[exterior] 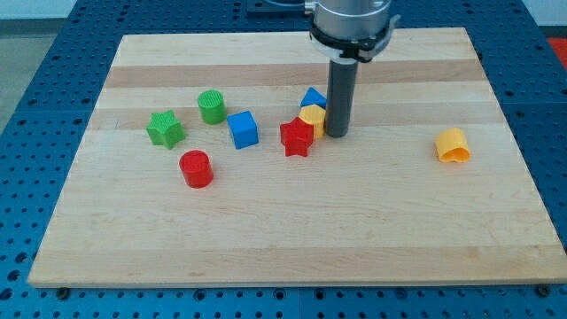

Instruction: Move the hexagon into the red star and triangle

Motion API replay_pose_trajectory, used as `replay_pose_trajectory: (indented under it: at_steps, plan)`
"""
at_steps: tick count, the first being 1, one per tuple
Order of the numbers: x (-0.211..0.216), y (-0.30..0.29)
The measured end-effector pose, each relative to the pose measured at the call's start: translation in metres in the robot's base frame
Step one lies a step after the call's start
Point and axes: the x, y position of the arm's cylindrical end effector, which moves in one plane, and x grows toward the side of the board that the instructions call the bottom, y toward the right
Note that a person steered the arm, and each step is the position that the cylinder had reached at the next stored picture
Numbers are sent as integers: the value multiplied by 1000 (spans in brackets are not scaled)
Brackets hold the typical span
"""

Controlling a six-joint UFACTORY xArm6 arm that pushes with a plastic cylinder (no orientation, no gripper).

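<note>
My tip (337, 134) touches the yellow hexagon (311, 116), which sits between the red star (297, 138) and blue triangle (313, 97); it has no fingers.

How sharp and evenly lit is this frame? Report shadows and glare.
Camera view: sharp throughout, lit softly and evenly; my tip and the red star cast only faint, short shadows on the board; no glare, only a mild sheen on the metal collar.

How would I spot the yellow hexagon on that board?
Find the dark rod coming down near the wooden board's top middle; my tip ends there. The yellow hexagon sits just left of it, between the blue triangle and red star, the cluster's only yellow piece.
</note>
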Motion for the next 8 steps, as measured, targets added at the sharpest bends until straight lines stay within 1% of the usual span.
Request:
replay_pose_trajectory:
  at_steps: [1,2,3,4,5,6,7,8]
  plan:
    - [-4,18]
    - [-32,5]
    - [-35,-1]
    - [-36,-67]
    - [-40,-36]
    - [-60,6]
    - [-73,5]
    - [-71,-1]
